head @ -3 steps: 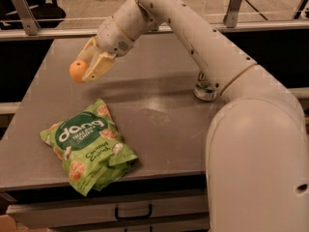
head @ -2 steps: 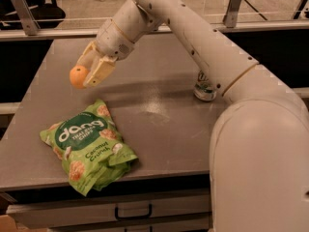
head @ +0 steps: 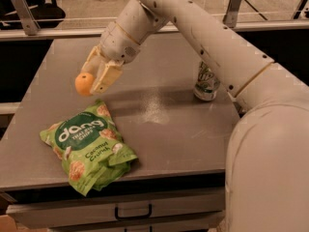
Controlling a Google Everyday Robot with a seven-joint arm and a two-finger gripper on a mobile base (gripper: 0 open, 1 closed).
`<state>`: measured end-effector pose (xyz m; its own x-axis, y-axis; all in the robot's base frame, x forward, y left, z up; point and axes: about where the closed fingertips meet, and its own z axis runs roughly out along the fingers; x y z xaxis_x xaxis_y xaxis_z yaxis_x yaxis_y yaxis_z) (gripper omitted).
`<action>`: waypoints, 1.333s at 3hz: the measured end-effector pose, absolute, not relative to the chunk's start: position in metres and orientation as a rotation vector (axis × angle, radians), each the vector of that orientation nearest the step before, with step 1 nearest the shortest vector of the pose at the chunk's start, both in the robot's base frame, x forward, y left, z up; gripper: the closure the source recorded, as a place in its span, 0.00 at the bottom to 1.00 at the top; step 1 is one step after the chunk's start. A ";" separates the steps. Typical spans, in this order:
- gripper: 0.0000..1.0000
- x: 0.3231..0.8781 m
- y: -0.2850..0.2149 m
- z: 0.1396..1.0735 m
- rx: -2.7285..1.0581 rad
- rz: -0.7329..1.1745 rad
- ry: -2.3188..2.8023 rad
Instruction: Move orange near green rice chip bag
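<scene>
My gripper is shut on the orange, a small round fruit, and holds it just above the grey table, to the left of centre. The green rice chip bag, crinkled with a dark "dang" circle, lies flat on the table near the front left. The orange hangs just beyond the bag's far edge, a short way above it. My white arm reaches in from the right across the table.
A green and white soda can stands on the table's right side, partly behind my arm. A drawer with a handle sits under the table's front edge. A metal rail runs behind the table.
My gripper has carried the orange toward the front, closer to the chip bag. The bag and the can have not moved.
</scene>
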<state>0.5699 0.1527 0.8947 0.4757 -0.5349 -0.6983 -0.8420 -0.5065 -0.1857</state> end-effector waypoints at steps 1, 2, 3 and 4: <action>1.00 0.566 0.138 0.893 -2.242 0.778 1.146; 1.00 0.569 0.114 0.894 -2.285 0.758 1.159; 1.00 0.572 0.100 0.886 -2.304 0.775 1.171; 0.82 0.571 0.096 0.872 -2.311 0.816 1.177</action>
